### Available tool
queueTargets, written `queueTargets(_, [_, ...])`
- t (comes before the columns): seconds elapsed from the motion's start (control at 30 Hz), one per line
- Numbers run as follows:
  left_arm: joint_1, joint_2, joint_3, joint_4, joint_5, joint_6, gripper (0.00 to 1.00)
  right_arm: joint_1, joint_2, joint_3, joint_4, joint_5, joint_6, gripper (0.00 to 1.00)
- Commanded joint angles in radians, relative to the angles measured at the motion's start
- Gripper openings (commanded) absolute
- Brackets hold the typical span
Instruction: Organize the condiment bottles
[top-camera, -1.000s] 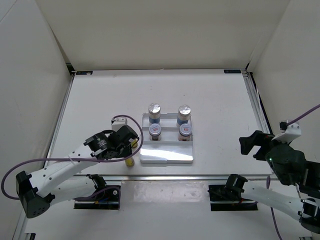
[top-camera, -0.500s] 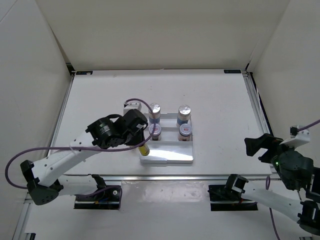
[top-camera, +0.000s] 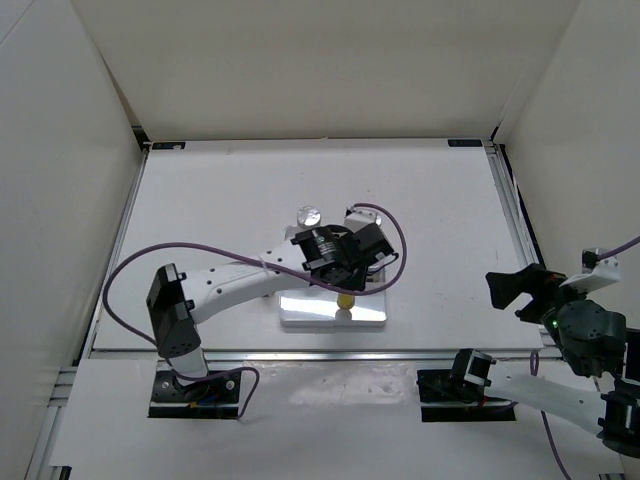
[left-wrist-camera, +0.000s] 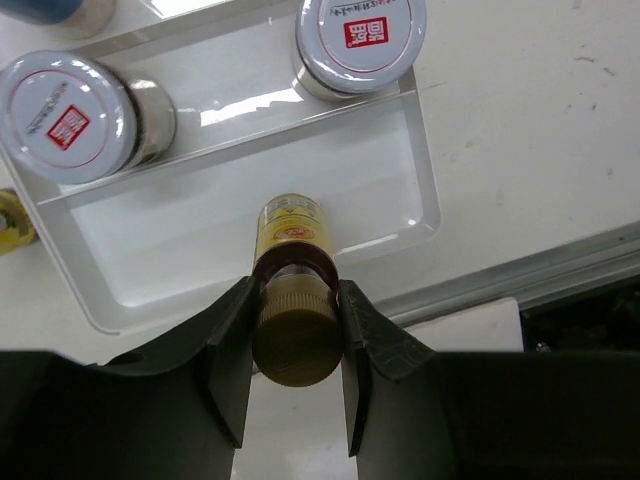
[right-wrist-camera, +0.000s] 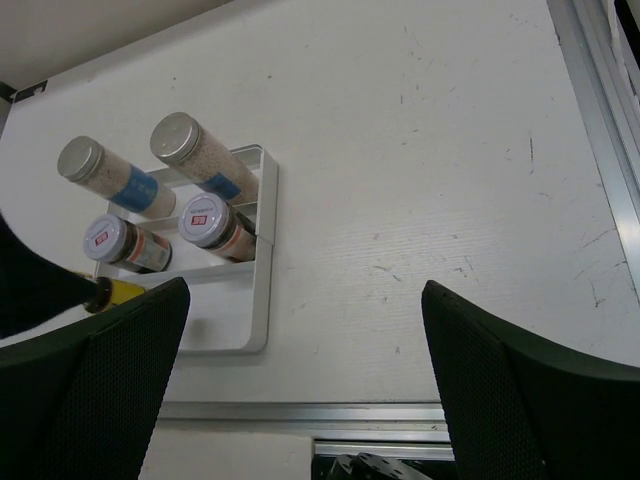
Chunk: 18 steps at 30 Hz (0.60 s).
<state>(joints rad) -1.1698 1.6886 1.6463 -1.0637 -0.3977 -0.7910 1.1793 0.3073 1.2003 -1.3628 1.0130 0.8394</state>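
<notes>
My left gripper (top-camera: 345, 283) (left-wrist-camera: 295, 300) is shut on the dark cap of a slim yellow bottle (left-wrist-camera: 290, 228) (top-camera: 345, 299). It holds the bottle upright over the front compartment of the white tray (left-wrist-camera: 425, 215). Two red-labelled jars (left-wrist-camera: 68, 115) (left-wrist-camera: 360, 35) stand in the tray's middle row. The two blue-labelled jars (right-wrist-camera: 110, 182) (right-wrist-camera: 205, 160) stand in the back row. A second yellow bottle (left-wrist-camera: 10, 222) stands on the table just left of the tray. My right gripper (top-camera: 515, 292) (right-wrist-camera: 320, 400) is open and empty, far right of the tray.
The metal rail (top-camera: 320, 352) runs along the table's near edge just below the tray (top-camera: 300, 315). The left arm (top-camera: 240, 285) stretches across the tray's left side and hides most jars in the top view. White walls enclose the table.
My left gripper has carried the yellow bottle rightwards from the table left of the tray to above the tray's front compartment. The right arm has barely moved.
</notes>
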Motion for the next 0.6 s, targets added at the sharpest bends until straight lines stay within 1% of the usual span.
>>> queueTargets(0.0, [-0.030, 0.012, 0.046, 0.086, -0.059, 0.012, 0.11, 0.005, -0.023, 0.015, -0.125, 0.041, 0.032, 1.00])
queueTargets(0.13, [-0.050, 0.077, 0.089, 0.123, -0.082, 0.021, 0.11, 0.005, -0.033, 0.015, -0.125, 0.041, 0.032, 1.00])
queueTargets(0.3, [-0.059, 0.153, 0.118, 0.156, -0.092, 0.021, 0.11, 0.005, 0.006, 0.015, -0.125, 0.041, 0.032, 1.00])
queueTargets(0.43, [-0.059, 0.184, 0.118, 0.166, -0.092, -0.003, 0.11, 0.005, 0.027, 0.015, -0.125, 0.041, 0.032, 1.00])
queueTargets(0.57, [-0.059, 0.194, 0.081, 0.185, -0.092, -0.023, 0.11, 0.005, 0.027, 0.015, -0.125, 0.041, 0.032, 1.00])
